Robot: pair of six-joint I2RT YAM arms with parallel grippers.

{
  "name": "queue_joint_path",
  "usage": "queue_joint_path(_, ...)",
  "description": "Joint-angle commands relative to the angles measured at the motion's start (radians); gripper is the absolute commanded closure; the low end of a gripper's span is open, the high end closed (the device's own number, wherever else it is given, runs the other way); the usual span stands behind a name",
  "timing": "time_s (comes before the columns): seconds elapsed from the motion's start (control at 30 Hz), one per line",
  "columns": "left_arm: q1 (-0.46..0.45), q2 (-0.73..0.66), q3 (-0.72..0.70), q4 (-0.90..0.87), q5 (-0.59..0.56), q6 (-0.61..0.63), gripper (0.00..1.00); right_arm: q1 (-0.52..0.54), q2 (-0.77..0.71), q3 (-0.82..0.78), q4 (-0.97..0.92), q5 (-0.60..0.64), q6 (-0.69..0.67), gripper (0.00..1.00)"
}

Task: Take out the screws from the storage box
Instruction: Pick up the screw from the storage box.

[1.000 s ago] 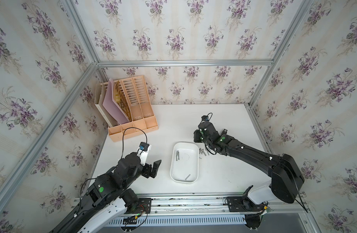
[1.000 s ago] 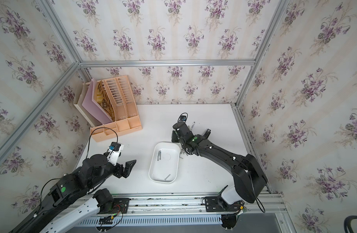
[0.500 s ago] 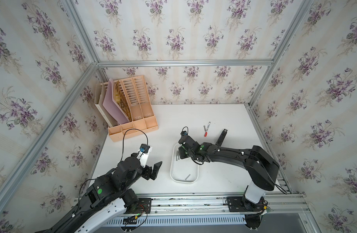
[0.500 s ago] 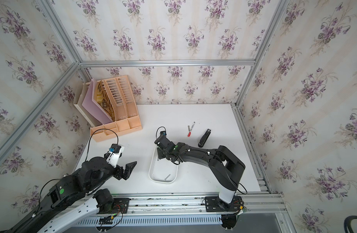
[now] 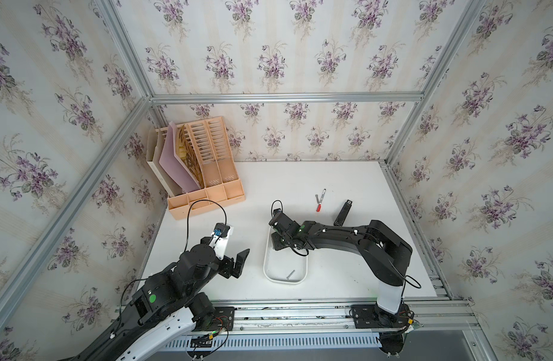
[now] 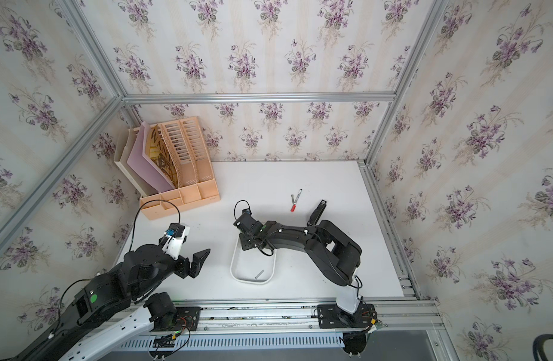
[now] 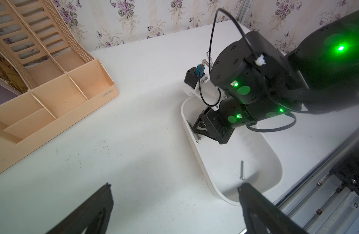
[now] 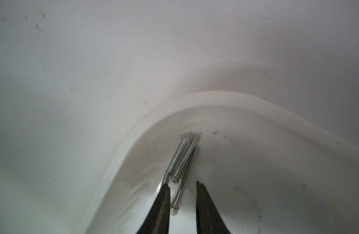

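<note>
Partway: screws [image 8: 183,158] left in the storage box [image 5: 284,282].
The right gripper [image 8: 181,184], fingers slightly apart and unclamped, straddles that bunch at the box's far end. A lone screw [image 5: 290,274] sits at its near end. The left gripper [image 7: 174,187] gapes beside the box. Silver bits [image 5: 316,198] beyond it may be removed screws.

The right arm [image 5: 340,242] is matte black, with white base link [image 5: 390,297], round green stickers [image 7: 243,90] (green lights glow too), looping black cable [image 7: 210,46]; the left gripper [image 7: 174,184] has black wedge-shaped fingers [image 7: 255,202].
</note>
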Motion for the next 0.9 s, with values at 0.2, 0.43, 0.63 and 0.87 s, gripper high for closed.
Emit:
queue_joint_path(0.2,-0.001,-0.011,0.003,0.023,-0.025,0.000,0.01,-0.001,0.034,0.015,-0.051,-0.011,0.011,0.76)
queue_joint_path(0.43,0.000,-0.009,0.007,0.018,-0.023,-0.001,0.01,-0.001,0.060,0.039,-0.079,0.009,0.008,0.82)
queue_joint_path(0.63,-0.001,-0.010,0.005,0.018,-0.027,-0.004,0.01,-0.001,0.042,0.032,-0.077,0.027,0.006,1.00)
queue_joint_path(0.87,0.000,-0.027,0.010,0.010,-0.033,-0.010,0.01,-0.001,-0.027,-0.007,-0.041,0.036,-0.003,1.00)
